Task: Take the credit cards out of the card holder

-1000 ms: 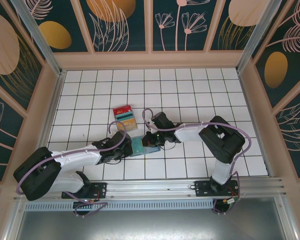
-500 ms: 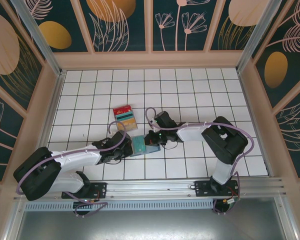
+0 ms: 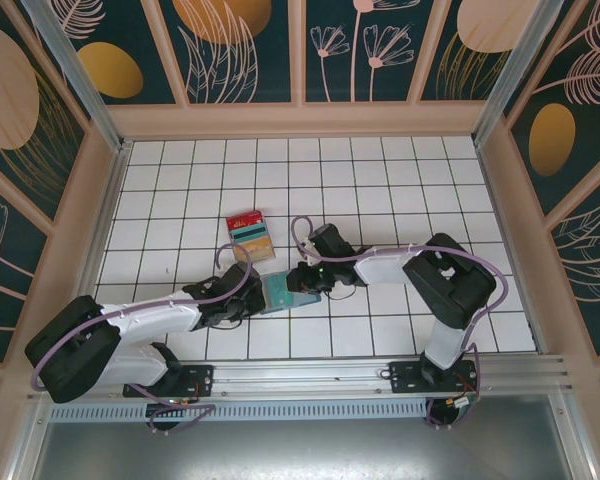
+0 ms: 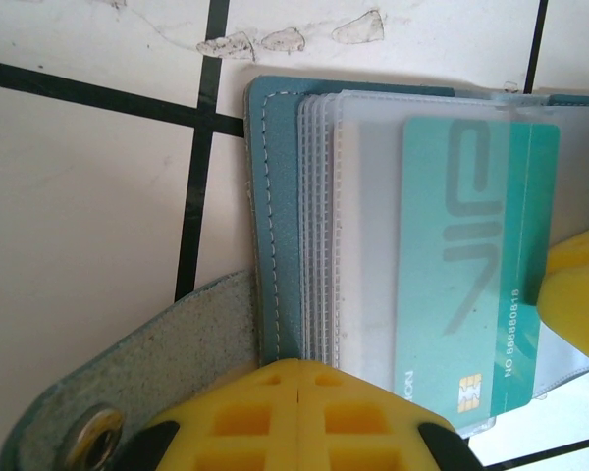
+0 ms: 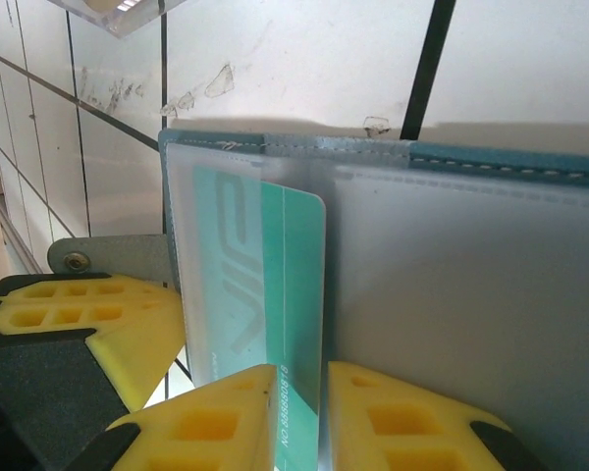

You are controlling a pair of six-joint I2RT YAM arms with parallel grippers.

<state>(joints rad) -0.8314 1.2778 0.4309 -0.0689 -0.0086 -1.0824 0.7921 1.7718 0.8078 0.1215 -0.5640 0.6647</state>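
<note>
Gripping soft card holder (image 4: 275,245), left hand (image 4: 299,417) clamped, right hand (image 5: 299,412) pinching glossy teal card (image 5: 265,294).

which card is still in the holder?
The teal-green VIP card, half inside a clear sleeve of the card holder, its edge between the right gripper fingers. The other cards lie stacked on the tiles beyond it.

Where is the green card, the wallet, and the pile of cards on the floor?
green card (image 4: 471,265): left wrist view, middle of its face.
wallet (image 4: 273,216): left wrist view, stitched blue edge.
card pile (image 3: 250,232): top view, middle of the stack.
</note>
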